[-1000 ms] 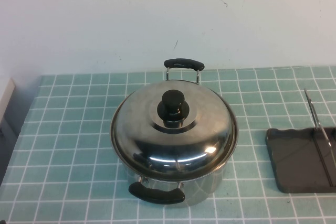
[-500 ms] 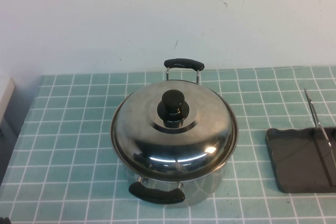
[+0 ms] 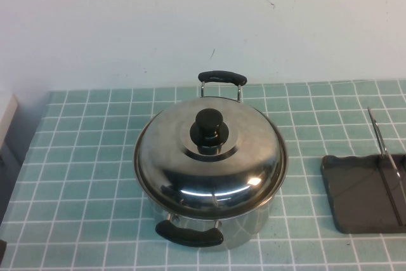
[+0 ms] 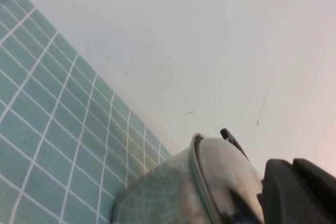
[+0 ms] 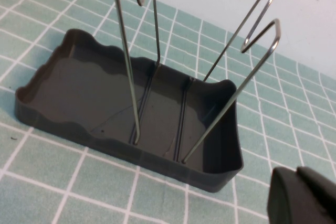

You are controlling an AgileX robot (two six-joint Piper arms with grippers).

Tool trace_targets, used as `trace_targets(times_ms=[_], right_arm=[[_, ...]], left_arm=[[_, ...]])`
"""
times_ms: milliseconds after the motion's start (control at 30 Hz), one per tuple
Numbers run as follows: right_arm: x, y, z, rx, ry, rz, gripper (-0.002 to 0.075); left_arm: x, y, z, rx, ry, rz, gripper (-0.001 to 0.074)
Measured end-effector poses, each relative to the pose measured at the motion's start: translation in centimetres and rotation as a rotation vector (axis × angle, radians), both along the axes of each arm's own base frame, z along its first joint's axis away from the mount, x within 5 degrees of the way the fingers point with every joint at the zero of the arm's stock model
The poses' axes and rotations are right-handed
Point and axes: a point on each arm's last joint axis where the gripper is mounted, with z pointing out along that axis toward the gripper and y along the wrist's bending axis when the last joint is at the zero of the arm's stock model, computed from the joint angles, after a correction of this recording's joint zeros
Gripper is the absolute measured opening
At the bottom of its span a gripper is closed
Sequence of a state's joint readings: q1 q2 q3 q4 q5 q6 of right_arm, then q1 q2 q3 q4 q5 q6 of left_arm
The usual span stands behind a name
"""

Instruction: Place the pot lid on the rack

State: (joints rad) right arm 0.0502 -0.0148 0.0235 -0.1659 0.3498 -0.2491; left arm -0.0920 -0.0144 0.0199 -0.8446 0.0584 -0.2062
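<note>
Your pot lid (image 3: 210,157) sits on the steel pot (image 3: 212,226) mid-bench, the rack (image 3: 363,191) empty at the right edge awaiting it; the left gripper (image 4: 299,192) beside the pot and the right gripper (image 5: 304,198) near the rack are both shut, holding nothing.

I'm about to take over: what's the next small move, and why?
Probably bring the left gripper over the lid's knob. The lid sits closed on the pot, untouched; the rack to its right has nothing between its prongs. The left gripper is beside the pot; the right gripper is by the rack.
</note>
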Motion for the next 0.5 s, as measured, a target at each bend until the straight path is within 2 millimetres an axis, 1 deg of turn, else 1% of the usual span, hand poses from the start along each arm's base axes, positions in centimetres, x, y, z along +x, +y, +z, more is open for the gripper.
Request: trace_targets(times_ms=[67, 133, 200, 233, 300, 400, 500], right_arm=[[0.0, 0.0, 0.0, 0.0, 0.0, 0.0, -0.0003], [0.0, 0.0, 0.0, 0.0, 0.0, 0.0, -0.0003], [0.0, 0.0, 0.0, 0.0, 0.0, 0.0, -0.0003], [0.0, 0.0, 0.0, 0.0, 0.0, 0.0, -0.0003], [0.0, 0.0, 0.0, 0.0, 0.0, 0.0, -0.0003], [0.0, 0.0, 0.0, 0.0, 0.0, 0.0, -0.0003], [0.0, 0.0, 0.0, 0.0, 0.0, 0.0, -0.0003]], left_arm=[[0.0, 0.1, 0.1, 0.025, -0.012, 0.008, -0.0002], [-0.1, -0.1, 0.5, 0.155, -0.029, -0.009, -0.0002], [-0.4, -0.4, 2.2, 0.319, -0.067, -0.041, -0.0002], [-0.5, -0.5, 3.4, 0.403, -0.09, -0.048, -0.0002], [-0.3, -0.5, 5.5, 0.543, -0.116, -0.045, -0.0002], [0.7, -0.4, 8.5, 0.728, -0.13, -0.02, -0.0002], [2.7, -0.2, 10.6, 0.871, -0.109, 0.013, -0.0002]])
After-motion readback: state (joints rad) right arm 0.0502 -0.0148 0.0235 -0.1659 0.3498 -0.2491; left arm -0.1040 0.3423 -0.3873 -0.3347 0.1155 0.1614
